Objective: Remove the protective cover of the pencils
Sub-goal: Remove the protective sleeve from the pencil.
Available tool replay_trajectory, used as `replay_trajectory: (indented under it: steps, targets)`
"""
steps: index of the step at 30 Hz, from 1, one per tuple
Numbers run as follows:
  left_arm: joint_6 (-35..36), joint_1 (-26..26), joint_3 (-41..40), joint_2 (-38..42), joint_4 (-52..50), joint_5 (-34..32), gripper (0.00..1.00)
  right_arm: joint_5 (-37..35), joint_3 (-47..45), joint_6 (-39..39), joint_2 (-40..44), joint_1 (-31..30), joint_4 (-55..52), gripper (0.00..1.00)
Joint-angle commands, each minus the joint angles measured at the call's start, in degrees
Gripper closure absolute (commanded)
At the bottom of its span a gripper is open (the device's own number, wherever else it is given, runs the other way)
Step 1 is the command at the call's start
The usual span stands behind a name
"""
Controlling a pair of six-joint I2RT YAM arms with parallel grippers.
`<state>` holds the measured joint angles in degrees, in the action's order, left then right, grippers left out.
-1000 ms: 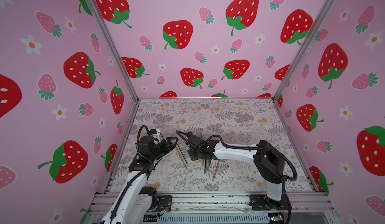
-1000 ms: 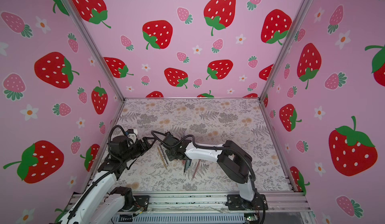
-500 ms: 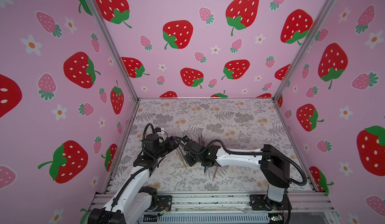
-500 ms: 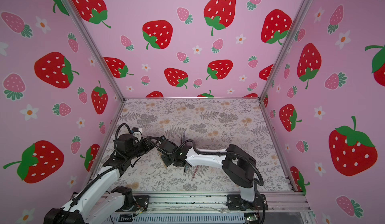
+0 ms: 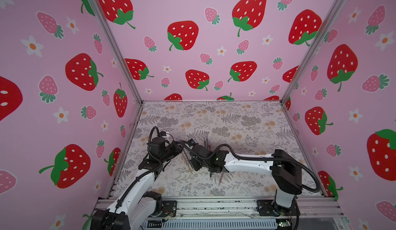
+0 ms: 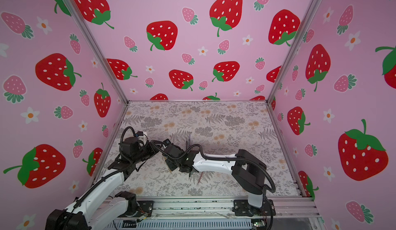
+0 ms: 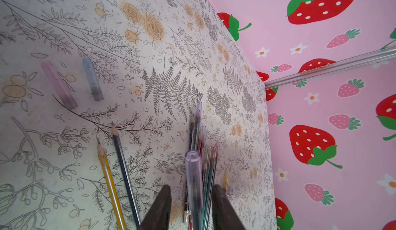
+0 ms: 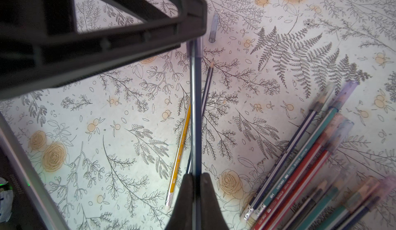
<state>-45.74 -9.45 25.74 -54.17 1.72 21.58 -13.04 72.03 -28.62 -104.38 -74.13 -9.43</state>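
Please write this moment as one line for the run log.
right gripper: shut on held pencil | left gripper: open around cap, gaps both sides | cap: not yet removed

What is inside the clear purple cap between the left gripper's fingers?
The dark end of the pencil that the right gripper pinches shows through the translucent purple cap. Its point is too blurred to make out.

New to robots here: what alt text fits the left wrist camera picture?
A pencil with a clear purple cap sits between the open fingers of the left end effector, above a floral table. Two uncapped pencils, a cluster of capped ones and two loose caps, pink and grey-blue, lie there.
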Motion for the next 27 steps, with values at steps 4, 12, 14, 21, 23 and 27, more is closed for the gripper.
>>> replay_trajectory:
  steps: [4, 12, 14, 21, 23, 27]
  targets:
    - [-1.0, -0.7, 1.2, -1.5, 1.5, -1.4, 0.78, -0.4, 0.3, 0.4, 0.8, -0.3, 0.7, 1.00]
    - [-1.1, -1.5, 3.2, -5.3, 2.3, -0.7, 0.74, 0.3, 0.3, 0.8, 0.9, -0.3, 1.2, 1.00]
    - [-1.4, -1.6, 3.0, -5.8, 2.9, -0.8, 0.69, 0.3, 0.3, 0.8, 0.8, -0.3, 1.2, 1.00]
    - [-1.9, -1.7, 3.4, -6.8, 3.5, -0.8, 0.84, 0.5, 0.4, 0.8, 0.7, -0.3, 1.2, 1.00]
    - [-2.1, -1.7, 3.6, -6.5, 3.3, -0.8, 0.86, 0.4, 0.3, 0.8, 0.8, -0.3, 1.1, 1.00]
    - [-2.4, -1.8, 3.2, -5.5, 3.3, -1.7, 0.88, 0.0, 0.0, 0.6, 0.8, -0.3, 1.1, 1.00]
